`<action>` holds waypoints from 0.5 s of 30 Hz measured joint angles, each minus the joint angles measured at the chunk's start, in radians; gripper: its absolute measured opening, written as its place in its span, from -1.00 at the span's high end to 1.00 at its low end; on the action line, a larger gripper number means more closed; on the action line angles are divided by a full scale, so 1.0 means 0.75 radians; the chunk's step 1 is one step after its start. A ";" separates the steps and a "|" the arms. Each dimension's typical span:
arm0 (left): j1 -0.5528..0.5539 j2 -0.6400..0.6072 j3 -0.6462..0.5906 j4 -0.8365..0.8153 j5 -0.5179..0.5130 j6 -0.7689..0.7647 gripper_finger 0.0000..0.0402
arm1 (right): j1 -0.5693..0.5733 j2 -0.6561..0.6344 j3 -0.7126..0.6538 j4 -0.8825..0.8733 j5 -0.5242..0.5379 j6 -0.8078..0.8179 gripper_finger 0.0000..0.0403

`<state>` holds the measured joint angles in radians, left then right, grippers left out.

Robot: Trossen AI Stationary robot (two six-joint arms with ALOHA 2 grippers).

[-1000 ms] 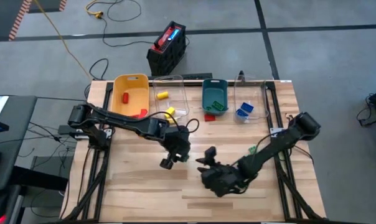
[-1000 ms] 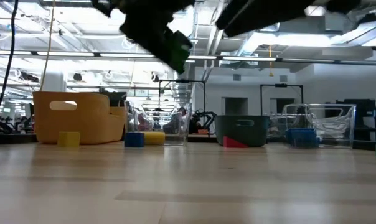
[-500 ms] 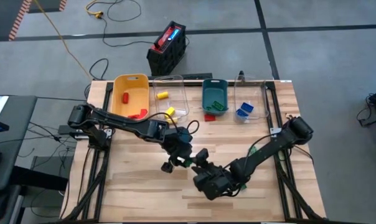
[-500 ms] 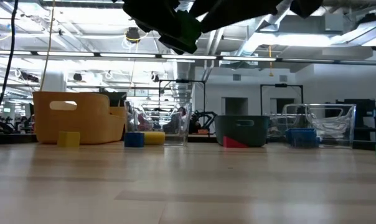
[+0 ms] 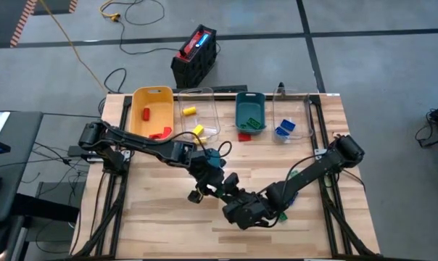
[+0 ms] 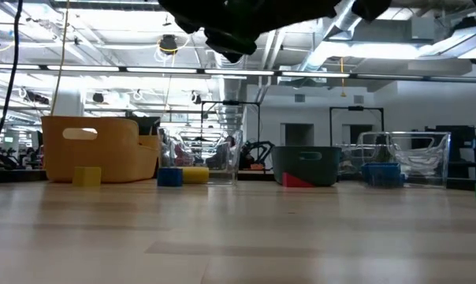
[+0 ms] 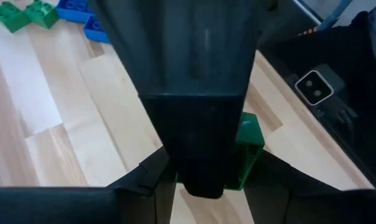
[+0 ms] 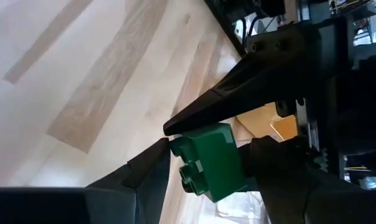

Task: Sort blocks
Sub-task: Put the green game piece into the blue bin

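While yellow bin (image 5: 150,109) holds red blocks (image 5: 146,113), teal bin (image 5: 249,110) green.

— What kind of place is this?

— A robotics lab inside a big industrial hall. The wooden table (image 5: 168,217) stands on a grey concrete floor (image 5: 378,65), with two dark robot arms mounted at its sides.

— What else shows it?

— Behind the table lies a yellow cable (image 5: 67,36) and a black and red case (image 5: 195,54). Beyond the table, the low view shows ceiling pipes (image 6: 364,76), strip lights and metal frames (image 6: 356,126).
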<state>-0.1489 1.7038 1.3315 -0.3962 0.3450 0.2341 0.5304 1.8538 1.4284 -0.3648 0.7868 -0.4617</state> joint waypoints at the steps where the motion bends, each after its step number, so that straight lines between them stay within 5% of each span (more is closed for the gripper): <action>1: -0.001 -0.001 0.000 0.000 0.003 0.000 0.28 | 0.000 0.000 0.000 0.003 0.000 0.001 -0.15; 11: 0.000 0.000 -0.001 -0.014 0.004 -0.088 0.25 | 0.000 0.000 -0.001 -0.063 -0.011 0.028 0.58; 15: 0.009 0.000 0.000 -0.014 -0.012 -0.116 0.07 | 0.005 0.000 -0.001 -0.056 -0.006 0.068 0.64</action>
<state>-0.1423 1.7035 1.3319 -0.4066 0.3363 0.1475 0.5339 1.8538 1.4277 -0.4071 0.7822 -0.4109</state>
